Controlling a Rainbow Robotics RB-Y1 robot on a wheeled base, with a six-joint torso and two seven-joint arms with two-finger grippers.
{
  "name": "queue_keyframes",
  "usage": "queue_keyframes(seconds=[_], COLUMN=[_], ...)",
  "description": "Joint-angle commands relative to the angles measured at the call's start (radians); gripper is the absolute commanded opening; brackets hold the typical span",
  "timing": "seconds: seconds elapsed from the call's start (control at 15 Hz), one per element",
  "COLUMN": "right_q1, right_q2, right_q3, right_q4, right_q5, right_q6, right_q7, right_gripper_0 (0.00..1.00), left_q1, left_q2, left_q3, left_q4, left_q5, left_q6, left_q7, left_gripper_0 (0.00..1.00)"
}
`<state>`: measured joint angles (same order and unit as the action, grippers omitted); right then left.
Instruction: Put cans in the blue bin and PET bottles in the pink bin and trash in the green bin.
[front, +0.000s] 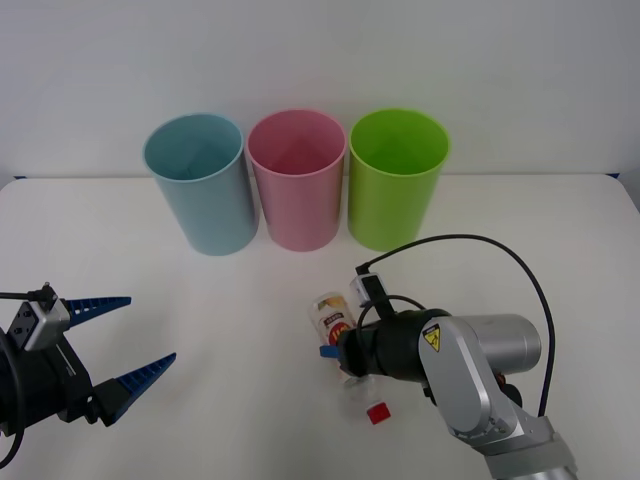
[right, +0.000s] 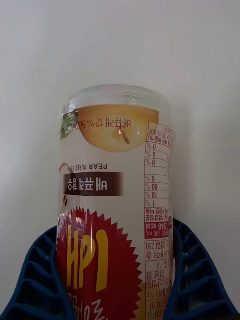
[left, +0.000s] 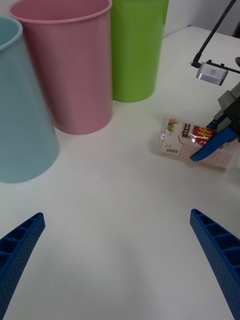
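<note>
Between the blue ribbed fingers of my right hand lies the PET bottle, its red-and-yellow label turned up toward my wrist camera and its clear base pointing away from me. Both fingers press against its sides, so this hand is clamped on the bottle. In the front view the bottle lies on its side on the white tabletop, with its base toward the bins and its red cap toward me, just past my right wrist. Whether it is lifted off the surface or resting on it, I cannot tell.

From my left wrist the same bottle shows lying flat, with one blue finger of the right hand across it.

My left hand hovers high at the near left of the tabletop, well apart from the bottle, its two fingers spread wide and gripping nothing.

At the far side stand three bins in a row, upright and just beside one another: the blue bin on the left, the pink bin in the middle, the green bin on the right. The bottle lies nearer me than the gap between the pink and green ones.
</note>
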<state>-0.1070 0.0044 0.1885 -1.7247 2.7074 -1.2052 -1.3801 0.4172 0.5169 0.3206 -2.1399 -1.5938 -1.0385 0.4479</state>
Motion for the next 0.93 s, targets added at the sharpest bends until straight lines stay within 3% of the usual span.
queue_keyframes(seconds=[0.07, 0.47, 0.93], right_q1=[0.0, -0.002, 0.046], right_q2=[-0.006, -0.095, -0.253], right_q3=[0.003, 0.0, -0.072], right_q4=[-0.001, -0.113, -0.316], right_q5=[0.0, -0.166, -0.56], right_q6=[0.0, 0.0, 0.0], right_q7=[0.004, 0.042, 0.153], right_gripper_0=[0.0, 0.0, 0.0], left_q1=[0.0, 0.0, 0.0], left_q2=[0.0, 0.0, 0.0], left_q3=[0.0, 0.0, 0.0], left_q4=[0.0, 0.0, 0.0], left_q5=[0.0, 0.0, 0.0], left_q6=[0.0, 0.0, 0.0], left_q7=[0.0, 0.0, 0.0], left_gripper_0=[1.0, 1.0, 1.0])
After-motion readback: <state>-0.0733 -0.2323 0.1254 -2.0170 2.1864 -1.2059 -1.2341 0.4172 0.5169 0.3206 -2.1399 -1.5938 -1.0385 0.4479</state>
